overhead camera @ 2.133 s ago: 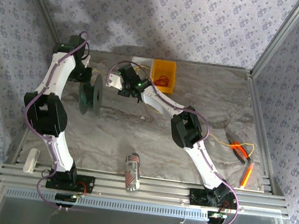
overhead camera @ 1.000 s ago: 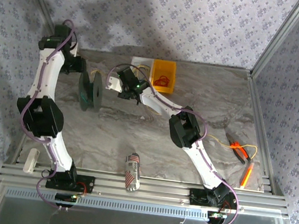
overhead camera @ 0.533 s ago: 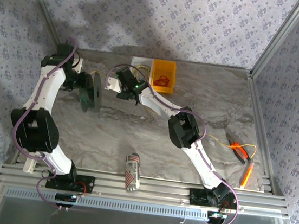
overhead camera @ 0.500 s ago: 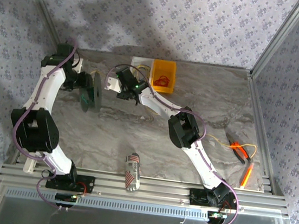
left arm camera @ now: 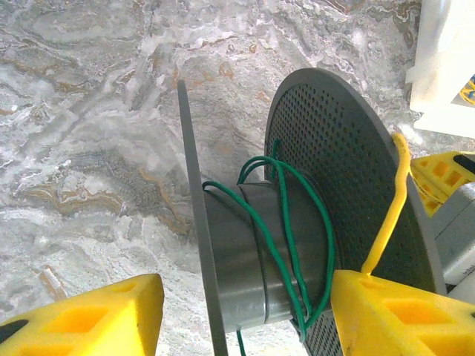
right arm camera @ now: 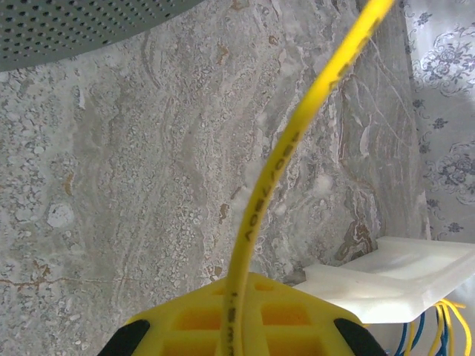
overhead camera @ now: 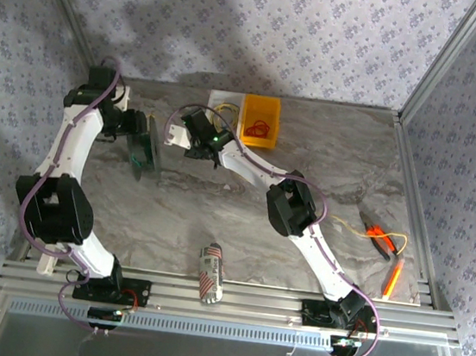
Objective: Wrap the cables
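We find the spool (left arm camera: 252, 245) standing on edge inside the left gripper (left arm camera: 245, 315), whose jaws stand apart with a gap beside the thin flange, so we judge that hold loose. The right gripper (right arm camera: 236, 304) looks clamped on the yellow cable (right arm camera: 291, 141), which crosses the rim of the perforated flange and runs down its face; a green wire (left arm camera: 286, 222) sits on the hub in slack turns. The red-orange cable (overhead camera: 258, 129) lies in the yellow bin (overhead camera: 262, 104) at the far side of the surface (left arm camera: 89, 111). From here the yellow cable could ride off the rim (it bears on the very edge), snag the green loops, or slip through the jaws under a hard pull; an unclamped spool could tip.
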